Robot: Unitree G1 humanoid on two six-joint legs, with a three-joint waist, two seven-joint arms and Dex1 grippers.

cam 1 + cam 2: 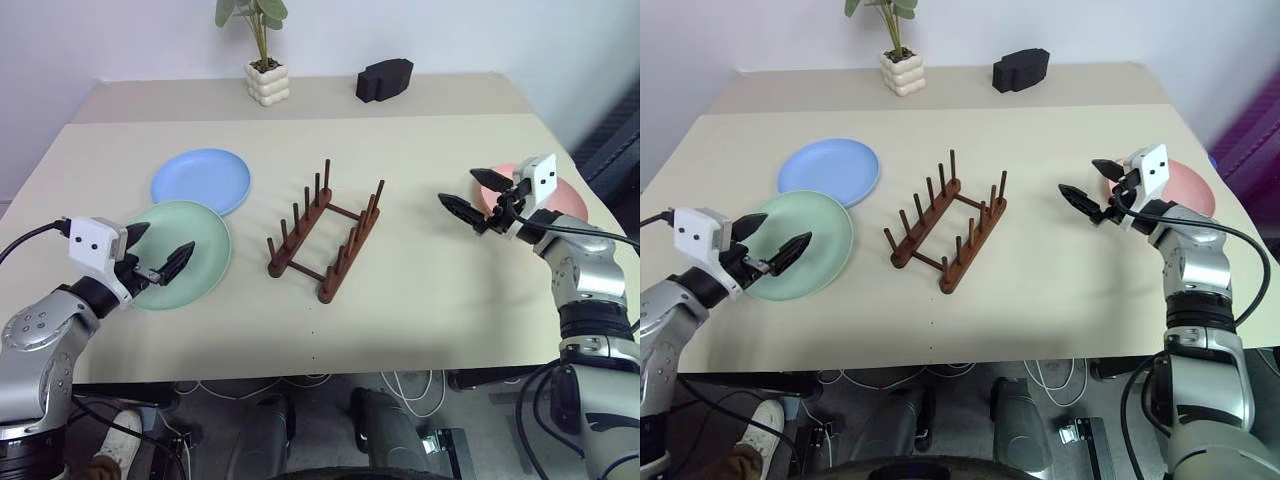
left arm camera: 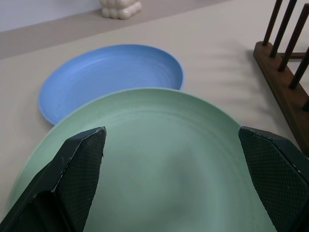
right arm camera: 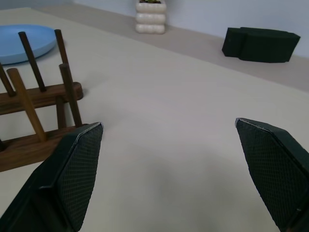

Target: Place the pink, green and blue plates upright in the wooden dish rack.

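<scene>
Over round pale-green plate (image 1: 180, 255), your left gripper (image 1: 158, 255) gapes wide, empty, poised for rim. Right gripper (image 1: 472, 195) open, empty, beside pink plate (image 1: 1185, 187). Dark wooden peg rack (image 1: 325, 233) mid-table, vacant; blue plate (image 1: 201, 179) flat.

Soft, even light falls on the table (image 1: 430, 290) from above, bright without harsh spots. Shadows are faint and short: the wooden rack (image 1: 325, 240) throws pale stripes beside its pegs, seen past the left pincer (image 1: 160, 256), and a dim smudge lies on the green plate (image 2: 159, 169) between its fingers. The blue plate (image 2: 111, 77) beyond it carries a mild sheen, no real glare. Ahead of the right pincer (image 1: 1095, 193) the black block (image 3: 260, 44) and the white pot (image 3: 150, 17) look slightly soft. The near fingertips (image 3: 72, 179) are sharp enough to show their weave.
</scene>
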